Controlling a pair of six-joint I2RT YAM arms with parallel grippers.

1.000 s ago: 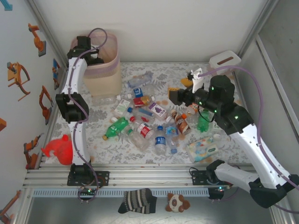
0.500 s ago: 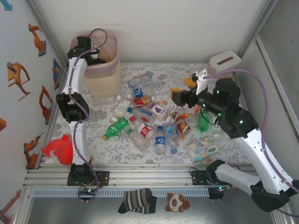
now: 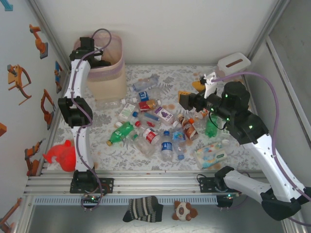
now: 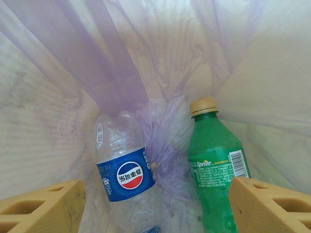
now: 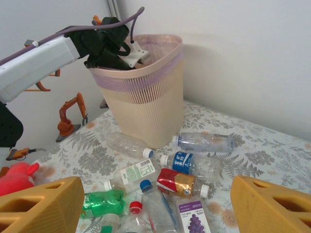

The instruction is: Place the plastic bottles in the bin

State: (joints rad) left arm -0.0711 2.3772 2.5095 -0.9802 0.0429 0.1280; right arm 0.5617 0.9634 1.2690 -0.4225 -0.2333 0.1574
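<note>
Plastic bottles (image 3: 150,136) mostly lie scattered mid-frame, but a Pepsi bottle (image 4: 127,174) and a green Sprite bottle (image 4: 214,160) rest inside the bin (image 3: 109,85) at upper left, under the left gripper (image 4: 155,206), whose jaws have just spread empty, which looks like a finished drop; the right gripper (image 5: 155,204) hangs spread too

Up in the upper right of the overhead view sits a white tissue box (image 3: 233,62) with a brown slot, at the far corner of the leaf-printed table cover (image 3: 182,76). A flat pastel wipes pack (image 3: 212,154) lies lower right of centre, and a small purple grape carton (image 3: 164,114) lies near the middle. At the lower left slumps a red soft toy (image 3: 60,155). Along the bottom edge, a striped sock (image 3: 142,208) lies beside a brown-and-white plush (image 3: 184,210). Orange digger stickers (image 3: 19,80) dot the left wall.
</note>
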